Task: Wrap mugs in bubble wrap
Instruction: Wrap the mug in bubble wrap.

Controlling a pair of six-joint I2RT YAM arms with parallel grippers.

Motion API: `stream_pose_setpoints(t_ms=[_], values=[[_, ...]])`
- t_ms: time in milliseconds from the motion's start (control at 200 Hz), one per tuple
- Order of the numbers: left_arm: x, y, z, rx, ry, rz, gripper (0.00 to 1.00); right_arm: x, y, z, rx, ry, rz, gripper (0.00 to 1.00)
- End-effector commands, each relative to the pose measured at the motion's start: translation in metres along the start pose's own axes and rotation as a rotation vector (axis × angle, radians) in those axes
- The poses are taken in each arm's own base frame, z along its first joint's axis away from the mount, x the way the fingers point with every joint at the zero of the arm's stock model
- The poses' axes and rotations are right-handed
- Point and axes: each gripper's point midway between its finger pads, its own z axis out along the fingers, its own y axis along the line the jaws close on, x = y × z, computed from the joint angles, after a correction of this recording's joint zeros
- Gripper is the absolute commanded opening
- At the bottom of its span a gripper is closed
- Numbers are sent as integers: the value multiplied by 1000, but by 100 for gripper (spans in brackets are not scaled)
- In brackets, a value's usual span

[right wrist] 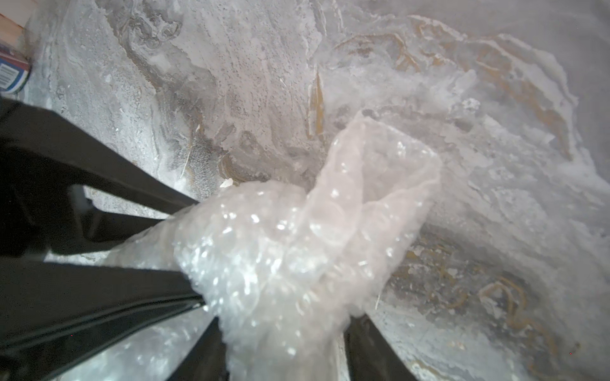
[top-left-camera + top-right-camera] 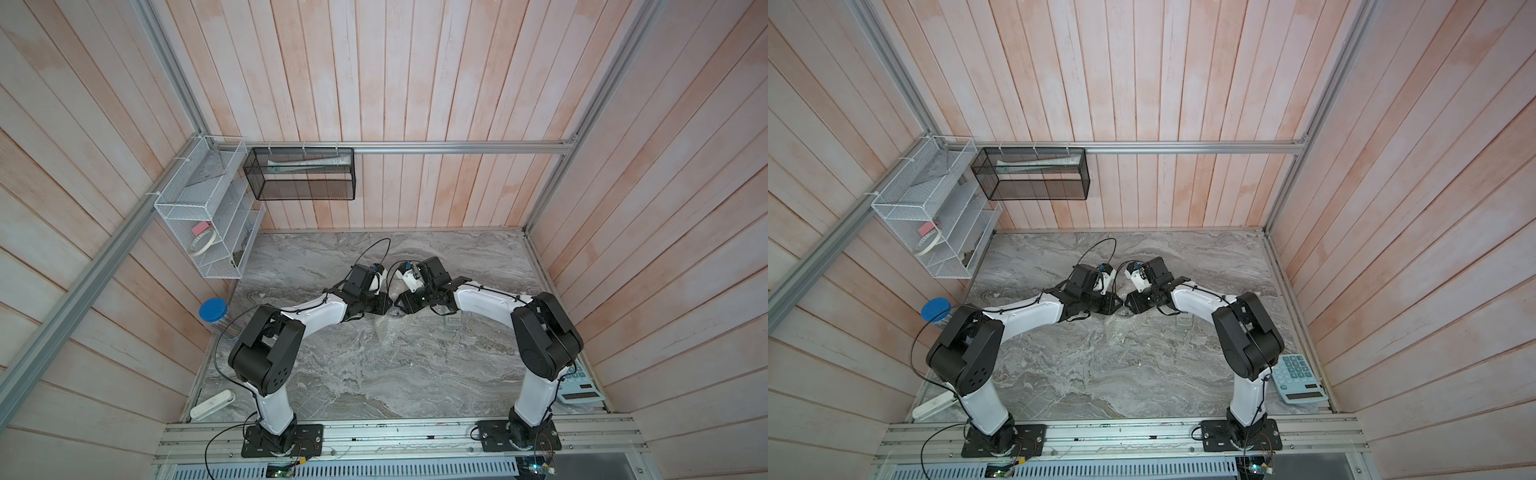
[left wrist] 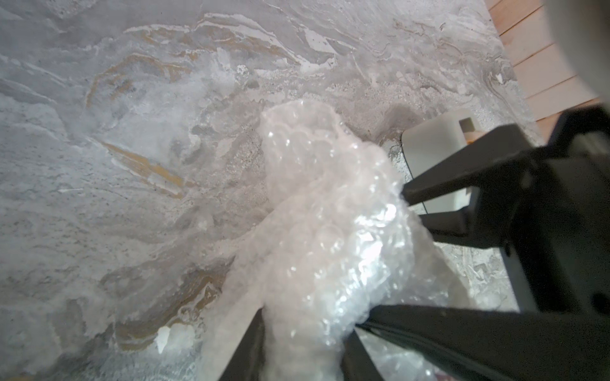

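The bubble wrap [image 3: 313, 204] is gathered into a crinkly whitish bunch standing up over the marble table, and the rest of the sheet lies flat [image 2: 392, 336]. Both arms meet mid-table. My left gripper [image 3: 303, 326] [image 2: 384, 305] is shut on the bunch, with both fingers pressed into it. From the opposite side my right gripper [image 1: 285, 325] [image 2: 401, 305] straddles the same bunch [image 1: 330, 231]. Its jaws are wider, and a thin gap shows beside one finger. The mug is hidden.
A grey tape dispenser [image 3: 432, 148] [image 2: 453, 322] sits just to the right of the right gripper's fingers. A calculator [image 2: 1298, 378] lies at the front right. A blue-lidded jar [image 2: 213, 309] and a white bar [image 2: 212, 404] are on the left. Wire baskets [image 2: 199, 216] [image 2: 299, 174] hang on the walls.
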Motion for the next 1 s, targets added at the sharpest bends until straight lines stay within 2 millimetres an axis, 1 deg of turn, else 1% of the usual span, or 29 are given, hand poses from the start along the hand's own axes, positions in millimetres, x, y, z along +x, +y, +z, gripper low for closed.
stream_pose_setpoints(t_ms=[0, 100, 215, 285, 380, 480, 555, 635, 725, 780, 855, 995], values=[[35, 2, 7, -22, 99, -29, 30, 12, 0, -20, 18, 38, 22, 61], [38, 1, 10, -29, 105, -32, 27, 3, 4, -37, 7, 1, 39, 65], [41, 0, 13, -40, 114, -39, 25, 1, 5, -55, -3, -19, 70, 68], [43, -1, 13, -47, 116, -44, 24, 3, 0, -64, 4, -23, 104, 69], [43, -2, 12, -61, 112, -47, 22, 5, -18, -82, 56, -38, 198, 70], [42, -3, 10, -80, 109, -52, 22, 16, -47, -106, 118, -72, 360, 72], [43, -3, 9, -98, 108, -52, 21, 36, -75, -122, 192, -77, 495, 72], [43, -5, 9, -117, 110, -39, 21, 55, -93, -133, 202, -90, 593, 70], [43, -6, 10, -136, 117, -24, 21, 72, -100, -135, 181, -101, 643, 67], [43, -6, 10, -147, 120, -14, 21, 78, -104, -133, 172, -96, 647, 64], [42, -7, 10, -158, 120, -6, 21, 81, -107, -130, 139, -95, 653, 59], [41, -7, 9, -177, 122, 8, 21, 88, -115, -118, 90, -70, 672, 51]])
